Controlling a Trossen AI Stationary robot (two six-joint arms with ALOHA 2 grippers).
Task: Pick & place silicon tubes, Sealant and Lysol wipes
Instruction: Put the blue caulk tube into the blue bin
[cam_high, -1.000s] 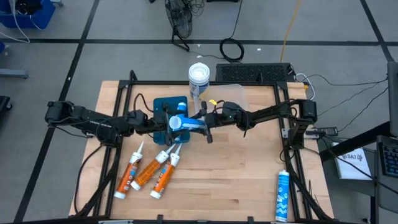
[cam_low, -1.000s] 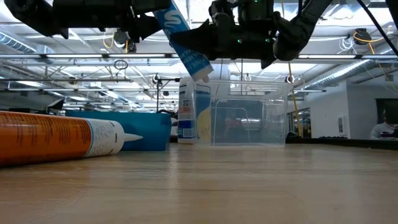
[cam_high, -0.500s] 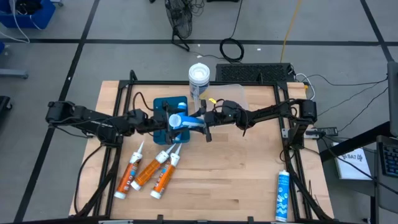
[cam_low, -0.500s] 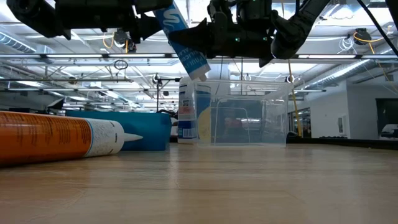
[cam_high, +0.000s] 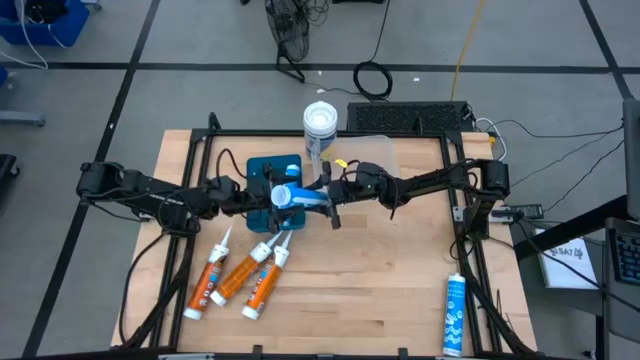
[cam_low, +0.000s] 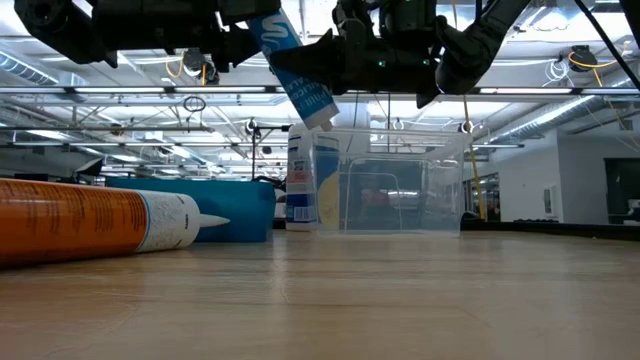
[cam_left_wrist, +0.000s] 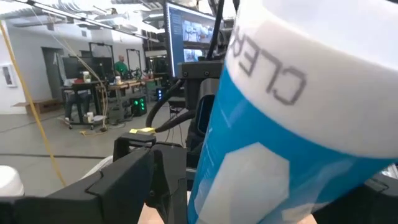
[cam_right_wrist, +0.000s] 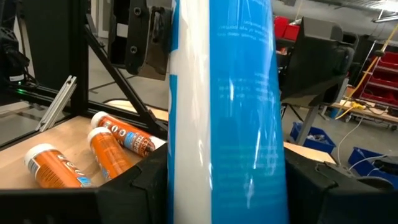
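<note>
High view: both grippers meet over the blue bin (cam_high: 262, 170), the right gripper (cam_high: 325, 197) with jaws clamped on a blue tube (cam_high: 297, 197); the left gripper (cam_high: 262, 199) touches it, jaws unclear. Low view: the tube (cam_low: 295, 70) hangs tilted above the surface (cam_low: 400, 300). The wipes (cam_high: 320, 125) stand behind.

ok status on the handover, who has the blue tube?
Right tool on the blue tube, mid-air over blue bin. Left tool touches it, jaws unclear. Nothing in the way.

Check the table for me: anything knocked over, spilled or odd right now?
No spill. One oddity: the blue-and-white tube hangs tilted in mid-air over the blue bin, between the left pincer and the right pincer.
</note>
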